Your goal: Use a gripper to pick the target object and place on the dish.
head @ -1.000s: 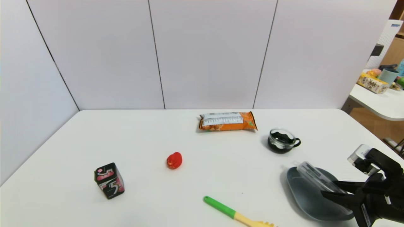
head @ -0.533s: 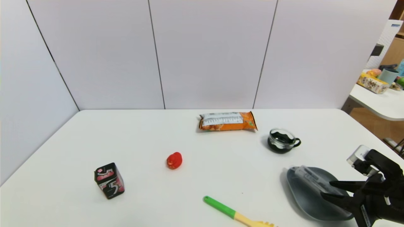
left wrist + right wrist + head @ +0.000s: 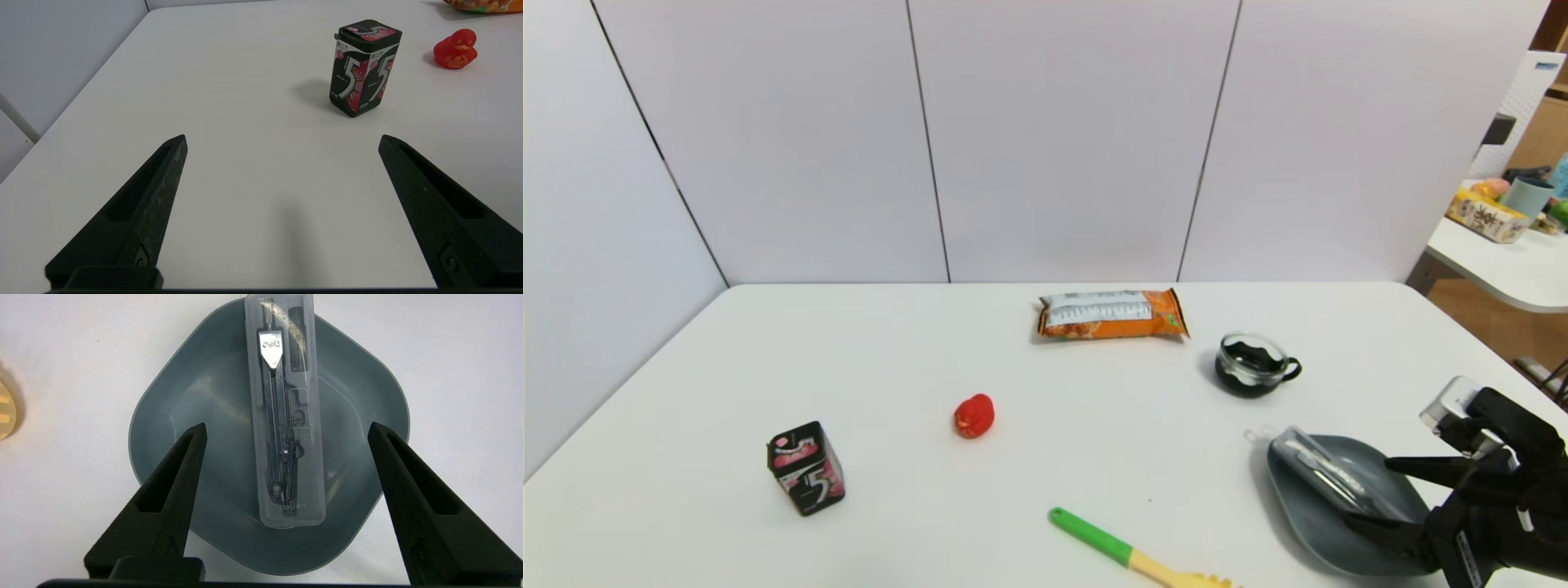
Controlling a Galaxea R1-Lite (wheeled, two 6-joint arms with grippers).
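The target object (image 3: 1327, 474), a slim translucent case with a metal compass inside, lies flat on the grey-blue dish (image 3: 1307, 527) at the front right of the table. Its far end reaches just past the dish's rim. My right gripper (image 3: 1372, 494) hovers over the near end of the case, open, with one finger on each side and touching neither side. In the right wrist view the case (image 3: 286, 416) runs lengthwise between the spread fingers of the right gripper (image 3: 287, 426), over the dish (image 3: 171, 416). My left gripper (image 3: 282, 139) stands open and empty above bare table.
An orange snack bag (image 3: 1112, 314) lies at the back. A black glass cup (image 3: 1252, 365) stands just behind the dish. A red toy duck (image 3: 974, 416) and a black gum box (image 3: 806, 468) are on the left. A green-and-yellow fork (image 3: 1127, 555) lies near the front edge.
The right gripper held the case tilted above the dish, then opened. The case has dropped flat onto the dish, and the fingers now stand wide apart.
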